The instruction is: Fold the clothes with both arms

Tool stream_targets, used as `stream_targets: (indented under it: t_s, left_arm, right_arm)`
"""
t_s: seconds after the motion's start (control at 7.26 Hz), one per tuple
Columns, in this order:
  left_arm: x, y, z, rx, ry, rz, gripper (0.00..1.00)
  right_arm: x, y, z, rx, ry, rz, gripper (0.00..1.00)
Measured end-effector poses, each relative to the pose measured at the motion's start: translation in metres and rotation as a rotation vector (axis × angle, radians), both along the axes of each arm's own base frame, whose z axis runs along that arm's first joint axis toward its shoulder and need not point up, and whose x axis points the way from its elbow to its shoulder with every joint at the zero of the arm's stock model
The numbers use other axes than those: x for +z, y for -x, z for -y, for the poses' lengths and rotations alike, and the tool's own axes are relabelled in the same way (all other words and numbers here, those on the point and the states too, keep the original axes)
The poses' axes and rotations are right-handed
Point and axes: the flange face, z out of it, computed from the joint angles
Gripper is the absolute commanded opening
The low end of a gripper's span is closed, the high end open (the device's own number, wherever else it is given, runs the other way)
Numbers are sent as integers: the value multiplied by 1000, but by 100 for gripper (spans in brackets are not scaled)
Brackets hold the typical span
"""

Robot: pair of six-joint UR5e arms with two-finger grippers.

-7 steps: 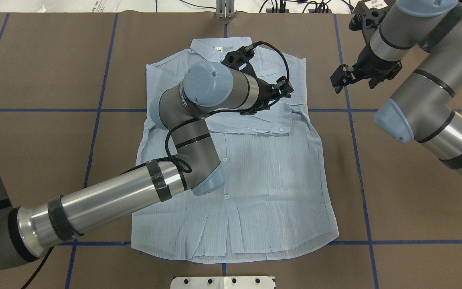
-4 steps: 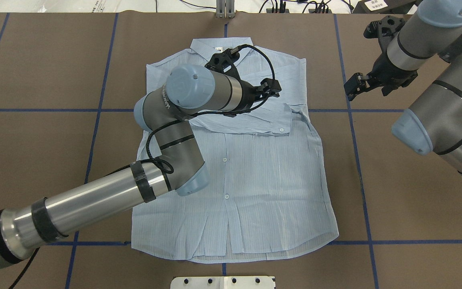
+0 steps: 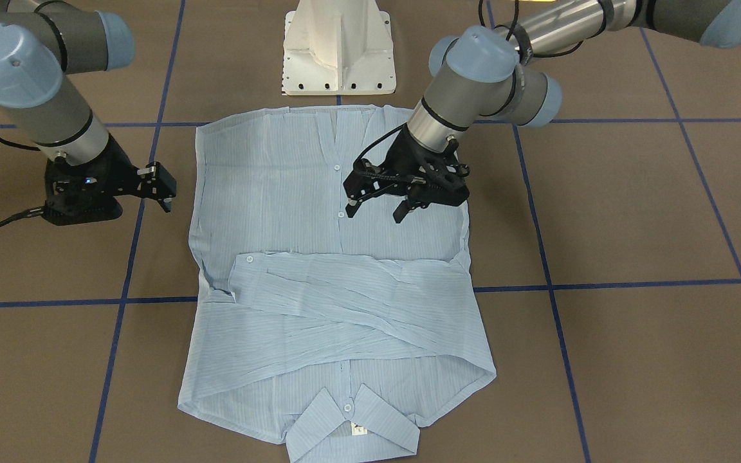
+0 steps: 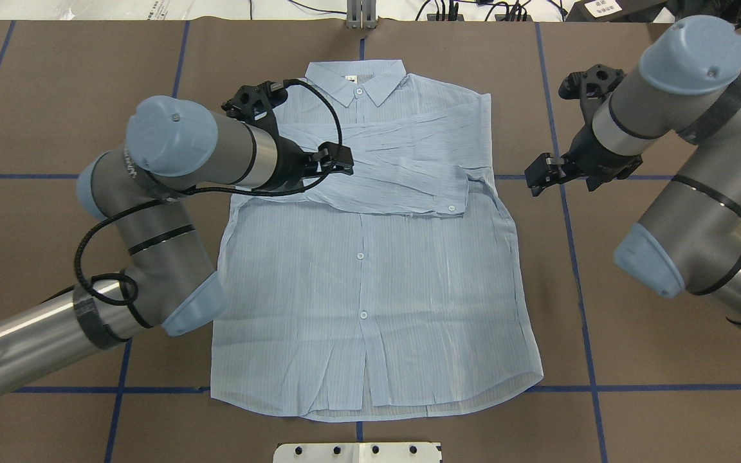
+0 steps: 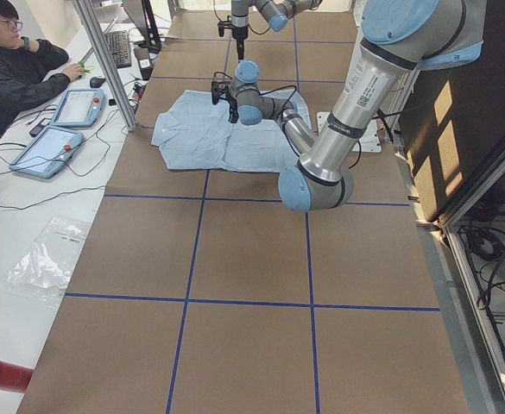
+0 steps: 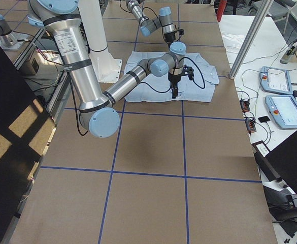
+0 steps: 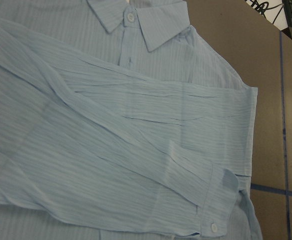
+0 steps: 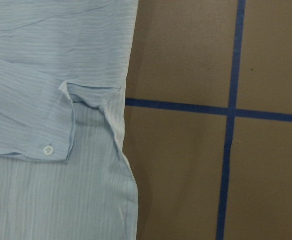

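Brown, blue-taped table [image 4: 666, 386] carries the light blue shirt [image 4: 409, 276], spread flat at centre, buttons up, both sleeves folded across the chest. The left arm [image 4: 171, 138] bends over it, left gripper [image 3: 375, 214] hovering, fingers apart, empty. The right gripper [image 3: 163, 188], likewise spread and empty, hangs just beside the shirt's edge.

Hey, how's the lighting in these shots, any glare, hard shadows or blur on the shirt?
Overhead view: even light on the shirt, bright sheen only on both arms where their tubes are silver. Both wrist views: sharp, fine stripes readable, just a soft shadow along the shirt's edge. Side views: sunlit patches on a dark panel; shirt small, not blurred.
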Motion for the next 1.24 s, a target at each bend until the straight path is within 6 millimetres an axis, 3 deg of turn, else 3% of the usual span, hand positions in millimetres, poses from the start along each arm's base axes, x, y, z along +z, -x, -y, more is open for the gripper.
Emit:
stream_targets:
  t_s: [0.28, 0.55, 0.96, 1.24]
  left_arm:
    - [33, 54, -33, 25, -26, 99, 100]
    - [67, 92, -59, 37, -26, 150, 100]
    - [76, 107, -69, 30, -19, 160, 100]
    - [75, 108, -70, 28, -20, 157, 100]
  right_arm:
    - [14, 33, -55, 37, 4, 34, 100]
    - [25, 57, -104, 31, 37, 58, 98]
    - [61, 75, -165, -42, 103, 5, 95]
    - [73, 88, -195, -88, 130, -20, 94]
